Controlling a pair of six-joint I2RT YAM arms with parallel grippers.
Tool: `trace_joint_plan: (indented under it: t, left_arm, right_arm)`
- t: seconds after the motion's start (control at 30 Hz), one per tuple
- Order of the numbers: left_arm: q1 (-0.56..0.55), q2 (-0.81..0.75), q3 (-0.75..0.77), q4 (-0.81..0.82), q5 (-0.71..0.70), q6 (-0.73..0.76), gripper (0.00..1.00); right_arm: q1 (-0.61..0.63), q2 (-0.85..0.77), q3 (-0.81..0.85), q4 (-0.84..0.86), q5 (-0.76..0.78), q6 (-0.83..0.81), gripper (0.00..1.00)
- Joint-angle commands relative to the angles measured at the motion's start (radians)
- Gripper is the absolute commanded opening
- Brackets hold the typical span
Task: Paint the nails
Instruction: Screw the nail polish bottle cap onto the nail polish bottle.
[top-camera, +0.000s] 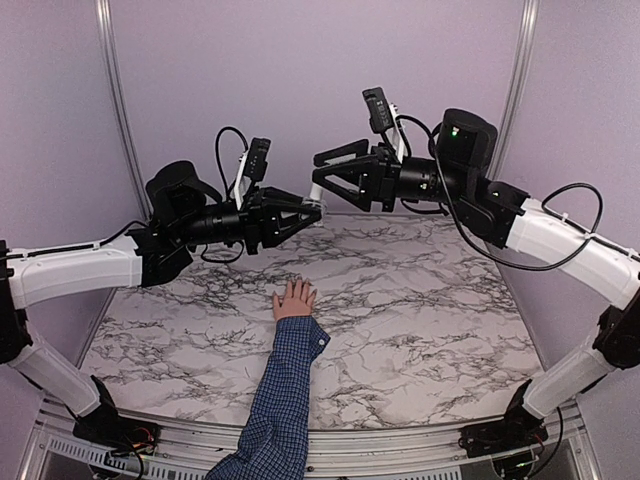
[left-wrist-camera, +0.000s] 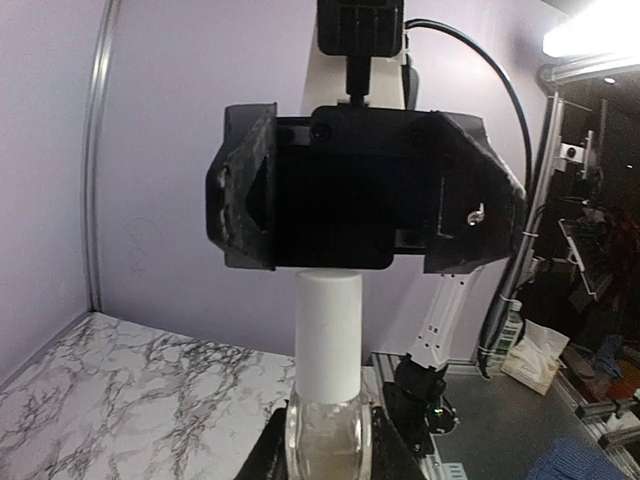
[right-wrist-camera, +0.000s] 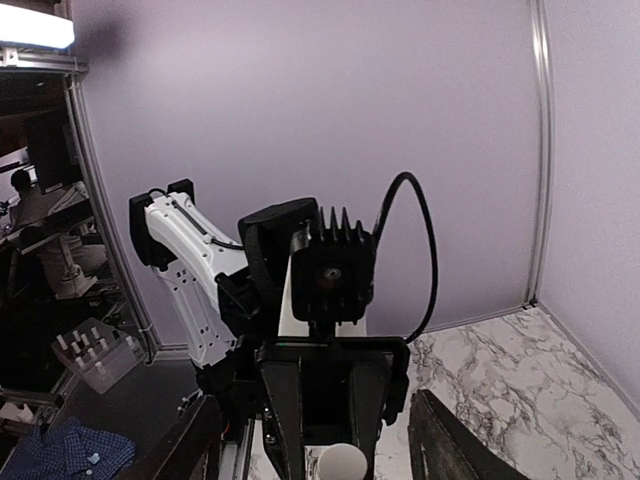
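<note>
A small light-skinned hand (top-camera: 295, 299) lies flat on the marble table (top-camera: 420, 300), fingers spread, in a blue checked sleeve (top-camera: 285, 390). The nails are too small to make out. Both arms hang high above it, facing each other. My left gripper (top-camera: 310, 212) (left-wrist-camera: 325, 450) is shut on a clear glass polish bottle (left-wrist-camera: 325, 440) with a tall white cap (left-wrist-camera: 328, 335) (right-wrist-camera: 340, 463). My right gripper (top-camera: 320, 178) (right-wrist-camera: 320, 445) is open, and its spread fingers (left-wrist-camera: 245, 190) stand either side of the cap's end without touching it.
Lilac walls and metal frame posts (top-camera: 112, 90) close in the back and sides. Both arm bases sit at the near table edge (top-camera: 320, 440), with the sleeve between them. Beyond the near edge are shelves and clutter (left-wrist-camera: 590, 270).
</note>
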Motion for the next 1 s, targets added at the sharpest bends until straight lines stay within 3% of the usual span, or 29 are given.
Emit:
trace_joint_plan:
  t: [0.0, 0.17, 0.33, 0.53, 0.8, 0.97]
  left_arm:
    - [0.000, 0.034, 0.090, 0.053, 0.276, -0.113, 0.00]
    - [-0.007, 0.060, 0.131, 0.072, 0.371, -0.177, 0.00]
    - [-0.015, 0.074, 0.146, 0.081, 0.399, -0.208, 0.00]
    - [-0.016, 0.080, 0.156, 0.086, 0.422, -0.229, 0.00]
    - [-0.014, 0.072, 0.143, 0.092, 0.402, -0.230, 0.00]
    - [-0.007, 0.056, 0.134, 0.097, 0.327, -0.204, 0.00]
  right_arm:
    - [0.008, -0.007, 0.006, 0.088, -0.250, -0.018, 0.61]
    - [0.023, 0.005, 0.013, 0.104, -0.307, -0.013, 0.56]
    - [0.039, 0.018, 0.027, 0.103, -0.323, -0.012, 0.45]
    - [0.059, 0.037, 0.049, 0.055, -0.328, -0.047, 0.41]
    - [0.066, 0.048, 0.060, 0.055, -0.321, -0.033, 0.13]
    - [0.069, 0.048, 0.056, 0.044, -0.302, -0.025, 0.04]
